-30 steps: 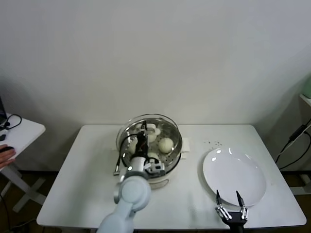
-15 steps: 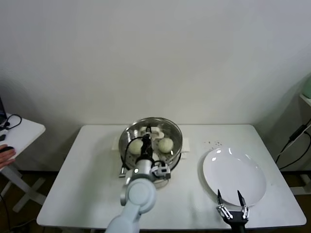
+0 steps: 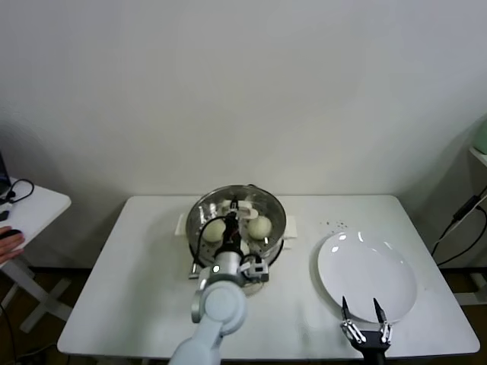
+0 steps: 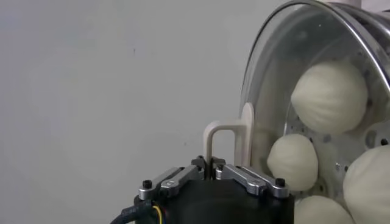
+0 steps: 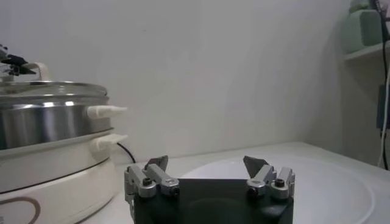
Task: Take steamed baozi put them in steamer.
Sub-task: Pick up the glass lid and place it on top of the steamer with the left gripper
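The left gripper (image 4: 212, 168), clamped on the lid handle (image 4: 226, 141), should seat the glass lid (image 3: 237, 215) squarely on the steamer (image 5: 52, 122) before releasing; the right gripper (image 3: 363, 312) waits wide.

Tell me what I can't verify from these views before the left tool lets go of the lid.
- Head view: the left tool and its arm cover part of the glass lid; only two baozi show fully.
- Left wrist view: the steamer is cut off at the edge, so lid seating is unclear.
- Right wrist view: baozi hidden behind the steamer wall.
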Controlling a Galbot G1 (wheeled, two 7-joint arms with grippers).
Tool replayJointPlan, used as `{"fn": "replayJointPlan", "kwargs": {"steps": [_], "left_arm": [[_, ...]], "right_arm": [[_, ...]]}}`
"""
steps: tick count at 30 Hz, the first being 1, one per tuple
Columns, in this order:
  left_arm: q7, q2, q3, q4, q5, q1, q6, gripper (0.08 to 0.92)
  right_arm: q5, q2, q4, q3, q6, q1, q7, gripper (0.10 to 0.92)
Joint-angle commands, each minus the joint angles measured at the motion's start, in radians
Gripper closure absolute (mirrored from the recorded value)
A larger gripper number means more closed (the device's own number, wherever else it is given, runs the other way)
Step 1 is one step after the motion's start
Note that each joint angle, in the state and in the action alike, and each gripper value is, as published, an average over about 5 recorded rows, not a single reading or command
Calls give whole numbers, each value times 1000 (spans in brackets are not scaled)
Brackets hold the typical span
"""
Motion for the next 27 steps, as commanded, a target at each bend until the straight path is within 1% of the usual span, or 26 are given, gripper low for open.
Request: {"fn": "replayJointPlan", "kwargs": {"steps": [1,17,27], "left_arm": [[-3,-4,-3,9,12,-2,-3,860],[-12,2,-14,23,5,-3,-10,860],[-35,-3,-9,37,1,-3,-16,860]], "right_arm": [[0,2,2,0,1,0,0,203],[0,7,2,2,3,1,1,203],[0,8,3,2,3,2,2,203]]}}
